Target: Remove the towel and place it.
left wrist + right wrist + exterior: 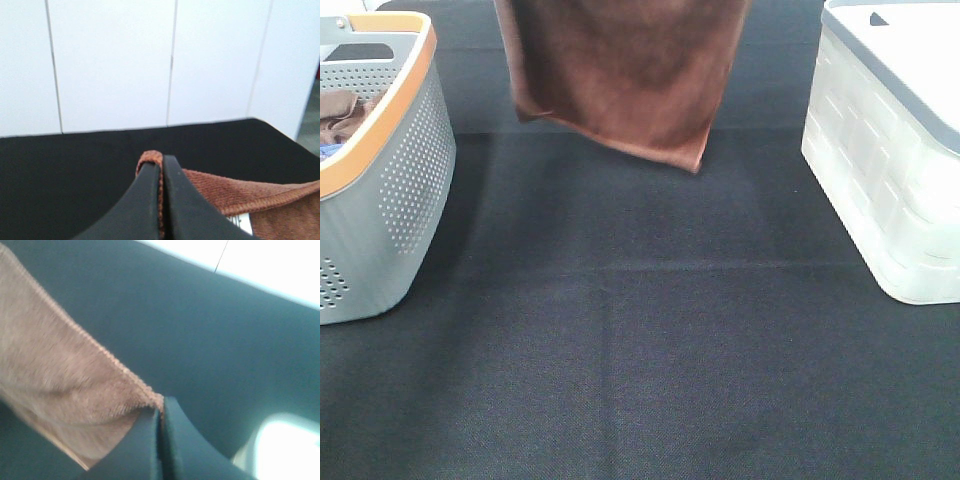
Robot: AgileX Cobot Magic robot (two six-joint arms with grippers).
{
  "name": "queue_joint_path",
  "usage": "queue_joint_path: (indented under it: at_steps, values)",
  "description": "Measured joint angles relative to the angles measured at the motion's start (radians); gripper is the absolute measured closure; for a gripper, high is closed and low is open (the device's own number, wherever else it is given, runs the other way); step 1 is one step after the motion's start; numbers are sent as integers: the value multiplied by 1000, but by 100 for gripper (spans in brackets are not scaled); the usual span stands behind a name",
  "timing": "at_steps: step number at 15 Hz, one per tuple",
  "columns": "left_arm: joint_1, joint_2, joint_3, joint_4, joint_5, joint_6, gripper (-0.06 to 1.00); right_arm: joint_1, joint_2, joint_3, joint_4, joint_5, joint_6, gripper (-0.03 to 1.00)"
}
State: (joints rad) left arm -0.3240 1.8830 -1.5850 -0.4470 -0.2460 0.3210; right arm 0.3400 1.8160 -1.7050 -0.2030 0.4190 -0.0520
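A: What does the high view show?

B: The towel (620, 70) hangs over the far middle of the black table (640, 350). Its top goes out of the picture. Its low edge is tilted, and the corner on the right hangs lowest.

A: What stands near it?

B: A grey basket (410, 190) with an orange rim is on the left. A dark brown cloth (345, 115) lies bunched inside it. A white box (890, 200) with a grey lid is on the right. The towel is between them and well apart from both.

A: And the left wrist view?

B: The left gripper (162, 162) is pressed together. It pinches the hem of the towel (250, 195) at a corner. A bit of hem pokes out past the black tips. The rest of the towel runs off to one side. A small white tag (240, 222) sits on the towel, just beside one finger. Behind are the table and a white wall (110, 65).

A: And the right wrist view?

B: The right gripper (160, 412) is pressed together too. It pinches another corner of the towel (55, 370). The stitched hem runs away from the tips. The towel looks pale and fuzzy here. The dark table is behind it. There is a bright white blur near the gripper, and I cannot tell what it is.
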Motion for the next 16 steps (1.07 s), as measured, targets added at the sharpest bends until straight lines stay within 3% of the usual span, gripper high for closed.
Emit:
queue_joint_path:
  at_steps: [2,4,5,7,10,16]
  values:
    - [0,70,0,6,-189,3,94,0,56,-60,-73,-94,13,97]
    - [0,123,0,15,-253,3,94,0,89,-63,-105,-102,14,97]
    - [0,146,0,18,-236,3,94,0,106,-63,-111,-61,14,97]
    - [0,164,0,41,-74,3,94,0,136,-63,-110,93,14,97]
    - [0,159,0,135,291,3,94,0,143,-63,-65,297,14,97]
    - [0,72,-2,176,848,3,94,0,143,-63,162,656,-66,97]
